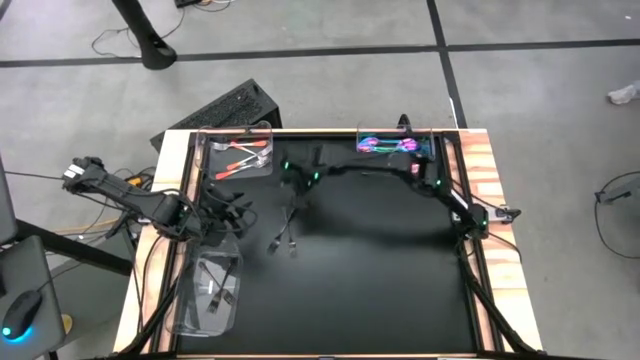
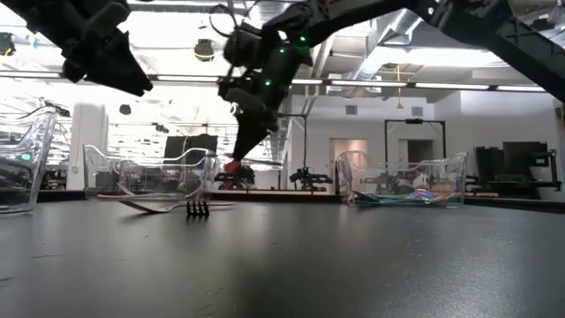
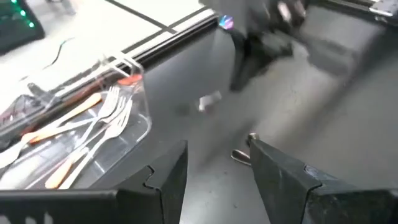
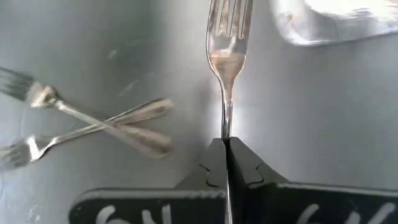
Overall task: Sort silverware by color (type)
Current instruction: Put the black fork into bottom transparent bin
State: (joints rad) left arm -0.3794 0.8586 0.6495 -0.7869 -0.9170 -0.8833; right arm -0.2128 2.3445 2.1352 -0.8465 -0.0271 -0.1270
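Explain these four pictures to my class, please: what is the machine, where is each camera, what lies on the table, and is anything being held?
This is a robot with two dark arms at a black table. One camera looks down from above, one sits at tabletop height, and one rides on each wrist. The right gripper, reaching to the table's middle, is shut on a fork by its handle. The left gripper is open near the table's left edge, holding nothing. Two crossed forks lie loose on the table. Three clear trays hold sorted pieces: the orange-handled ones at the far left, the iridescent ones at the far right, and the dark ones at the near left.
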